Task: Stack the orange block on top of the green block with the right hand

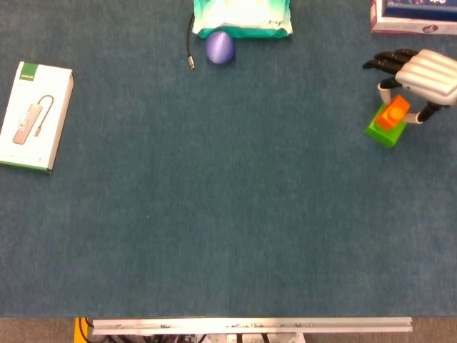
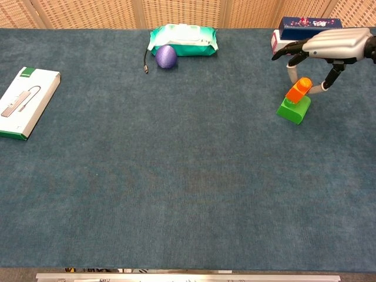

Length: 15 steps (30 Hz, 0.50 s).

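Note:
The orange block [image 1: 393,114] [image 2: 298,90] is pinched between the thumb and a finger of my right hand [image 1: 421,77] [image 2: 332,47], at the table's far right. It hangs tilted just over the green block [image 1: 384,133] [image 2: 293,110], which lies on the blue cloth; whether the two touch I cannot tell. The hand's other fingers are spread toward the left. My left hand shows in neither view.
A white and green box [image 1: 34,116] [image 2: 24,101] lies at the left edge. A purple ball [image 1: 220,47] [image 2: 166,56] sits in front of a wipes pack [image 1: 243,18] [image 2: 183,39], with a short black cable [image 1: 190,44] beside it. A boxed item [image 1: 413,17] [image 2: 304,29] stands behind my right hand.

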Motion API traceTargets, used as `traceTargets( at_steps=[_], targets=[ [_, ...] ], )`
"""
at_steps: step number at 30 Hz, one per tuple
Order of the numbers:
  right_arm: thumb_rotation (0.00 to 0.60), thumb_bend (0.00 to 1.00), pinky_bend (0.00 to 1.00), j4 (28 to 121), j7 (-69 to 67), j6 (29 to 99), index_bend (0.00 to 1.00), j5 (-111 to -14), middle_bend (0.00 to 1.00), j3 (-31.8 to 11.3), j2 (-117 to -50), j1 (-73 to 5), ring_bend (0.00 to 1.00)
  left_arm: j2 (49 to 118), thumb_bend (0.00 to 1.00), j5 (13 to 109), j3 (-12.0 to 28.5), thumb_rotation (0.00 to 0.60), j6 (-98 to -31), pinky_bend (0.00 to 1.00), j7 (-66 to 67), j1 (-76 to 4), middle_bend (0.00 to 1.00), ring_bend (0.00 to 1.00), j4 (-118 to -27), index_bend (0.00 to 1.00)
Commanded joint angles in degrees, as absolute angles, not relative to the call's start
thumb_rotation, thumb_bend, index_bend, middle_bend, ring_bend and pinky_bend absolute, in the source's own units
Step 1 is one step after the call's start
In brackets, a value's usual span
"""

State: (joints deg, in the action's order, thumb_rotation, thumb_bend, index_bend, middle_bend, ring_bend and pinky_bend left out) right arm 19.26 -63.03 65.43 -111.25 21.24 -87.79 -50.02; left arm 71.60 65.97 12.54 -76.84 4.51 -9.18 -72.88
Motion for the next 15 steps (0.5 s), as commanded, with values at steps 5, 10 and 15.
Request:
traceTargets(
  at_steps=[5,10,15],
  targets=[
    [0.6,0.2,0.14,18.35,-63.27,64.79,0.52,-111.14,0.11,21.43,-88.52,-50.32,0.0,71.52,0.0,65.95,12.54,0.6,-76.93,0.54,4.4,-9.12,0.28,0.25,-73.02,0.05],
    [0.6,0.2,0.14,18.06,-63.37,64.72,0.52,-111.19,0.11,21.67,-88.75,-50.42,0.0,71.47,0.0,65.8,12.51,0.6,-76.76,0.54,4.51,-9.15,0.28,0.25,-73.08,0.05],
    [0.6,0.2,0.14,17.94,-63.6,64.34,0.52,-111.15,0.11,21.88,-89.03,-50.44,0.0,71.42,0.0,65.82,12.54,0.6,-77.02,0.54,4.45,-9.05,0.28,0.25,-73.28,0.05]
  ],
)
